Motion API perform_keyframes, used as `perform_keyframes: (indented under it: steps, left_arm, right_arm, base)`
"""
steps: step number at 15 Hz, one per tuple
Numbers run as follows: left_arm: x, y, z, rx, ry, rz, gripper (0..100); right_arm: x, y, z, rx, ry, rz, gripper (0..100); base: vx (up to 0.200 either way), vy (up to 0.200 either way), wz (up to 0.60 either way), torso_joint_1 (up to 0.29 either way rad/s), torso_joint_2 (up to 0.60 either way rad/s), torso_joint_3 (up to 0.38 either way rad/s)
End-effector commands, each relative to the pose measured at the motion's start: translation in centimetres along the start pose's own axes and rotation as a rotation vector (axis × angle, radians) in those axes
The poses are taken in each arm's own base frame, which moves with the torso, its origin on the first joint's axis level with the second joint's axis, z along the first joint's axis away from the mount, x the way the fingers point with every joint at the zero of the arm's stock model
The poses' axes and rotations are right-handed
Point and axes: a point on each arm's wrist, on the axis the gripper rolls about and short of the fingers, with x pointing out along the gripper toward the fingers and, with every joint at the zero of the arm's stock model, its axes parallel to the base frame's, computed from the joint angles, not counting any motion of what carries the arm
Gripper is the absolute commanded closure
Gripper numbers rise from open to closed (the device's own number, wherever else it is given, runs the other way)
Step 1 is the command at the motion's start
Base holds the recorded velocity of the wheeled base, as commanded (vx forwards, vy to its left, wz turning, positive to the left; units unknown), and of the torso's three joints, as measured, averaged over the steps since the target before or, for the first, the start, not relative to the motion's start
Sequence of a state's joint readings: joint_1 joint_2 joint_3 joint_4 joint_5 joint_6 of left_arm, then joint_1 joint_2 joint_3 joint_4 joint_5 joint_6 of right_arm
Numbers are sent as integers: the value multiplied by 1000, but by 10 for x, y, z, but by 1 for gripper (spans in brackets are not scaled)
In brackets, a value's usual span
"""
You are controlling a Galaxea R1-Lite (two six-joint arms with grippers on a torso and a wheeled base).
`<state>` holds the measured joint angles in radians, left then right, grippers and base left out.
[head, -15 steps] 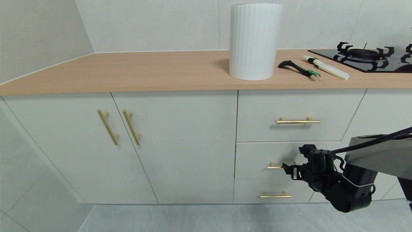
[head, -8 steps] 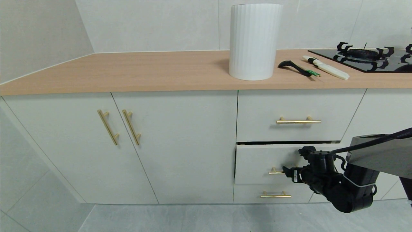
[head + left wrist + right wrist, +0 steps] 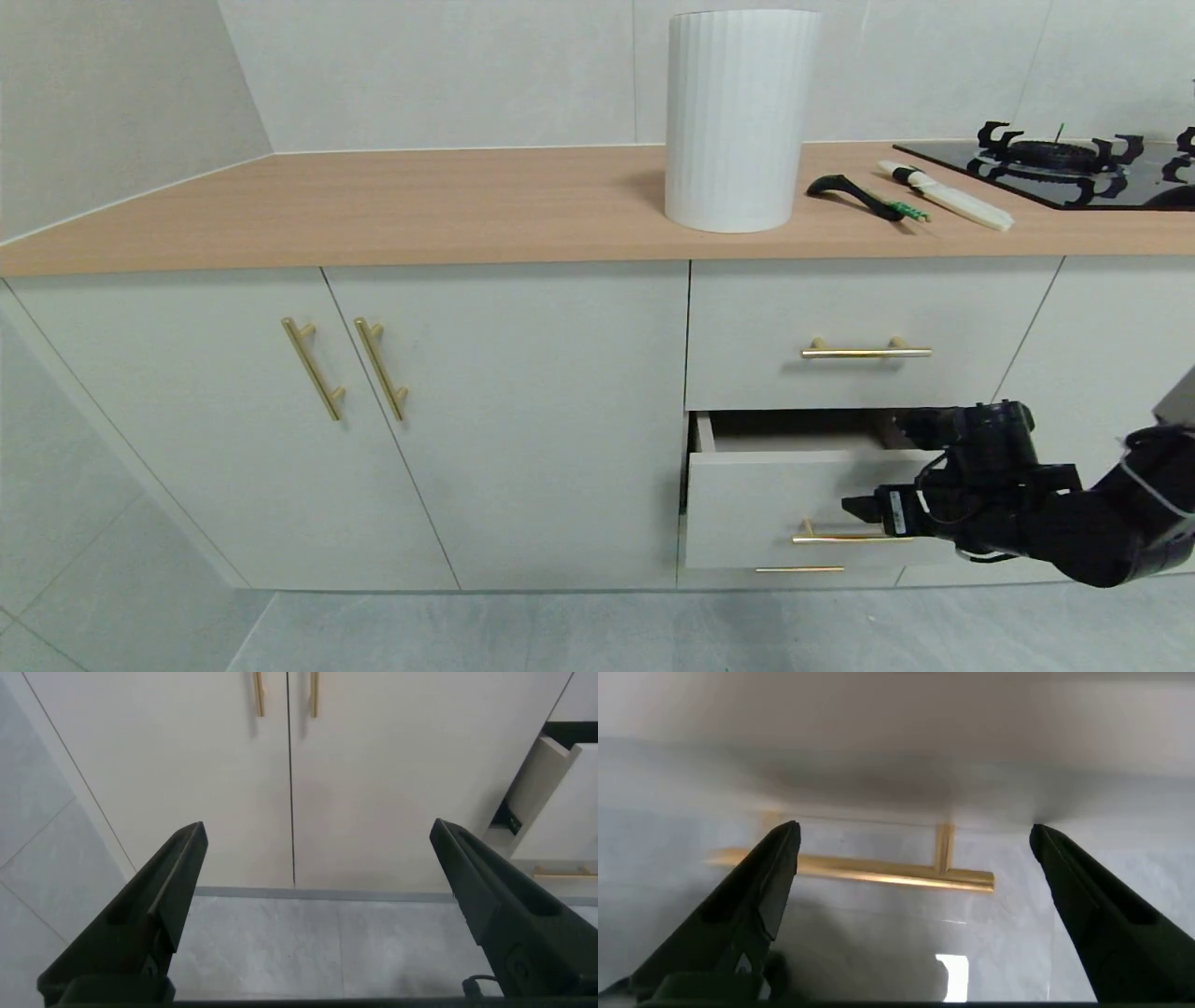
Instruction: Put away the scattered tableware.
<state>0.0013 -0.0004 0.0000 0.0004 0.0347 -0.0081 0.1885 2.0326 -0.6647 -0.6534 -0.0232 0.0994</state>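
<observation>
White middle drawer (image 3: 747,504) stands pulled out; its open top admits entry from above, beneath the shut white upper drawer front (image 3: 840,313). Black right gripper (image 3: 864,511), fingers spread, blocks the right end of its gold bar handle (image 3: 822,538). On the wooden countertop (image 3: 420,205), a tall white ribbed cylinder (image 3: 738,121) walls the left approach to the black curved utensil (image 3: 851,195).

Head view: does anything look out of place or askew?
The middle drawer stands partly open, the right end effector at its handle. A black utensil and a white utensil lie loose on the countertop beside the white canister. Nothing looks spilled or damaged.
</observation>
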Motion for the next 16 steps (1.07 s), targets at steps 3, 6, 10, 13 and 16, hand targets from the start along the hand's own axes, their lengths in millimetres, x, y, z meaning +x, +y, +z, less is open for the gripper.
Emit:
perform_keyframes:
  steps: [3, 6, 10, 13, 16]
  left_arm:
    - [0, 0, 0, -1, 2, 1, 0]
    - [0, 0, 0, -1, 0, -1, 0]
    - [0, 0, 0, -1, 0, 1, 0]
    - [0, 0, 0, -1, 2, 1, 0]
    - [0, 0, 0, 0, 0, 1, 0]
  right_arm:
    - [-63, 21, 34, -17, -183, 89, 0]
    - [-61, 26, 30, -19, -167, 104, 0]
    - [-38, 28, 25, -12, -224, 49, 0]
    - [-10, 28, 14, -11, -277, 27, 0]
    - [9, 28, 10, -2, -347, -23, 0]
  base:
    - [0, 0, 0, 0, 0, 0]
    - [0, 0, 0, 0, 0, 0]
    - [0, 0, 0, 0, 0, 0]
    - [0, 0, 0, 0, 0, 0]
    - [0, 0, 0, 0, 0, 0]
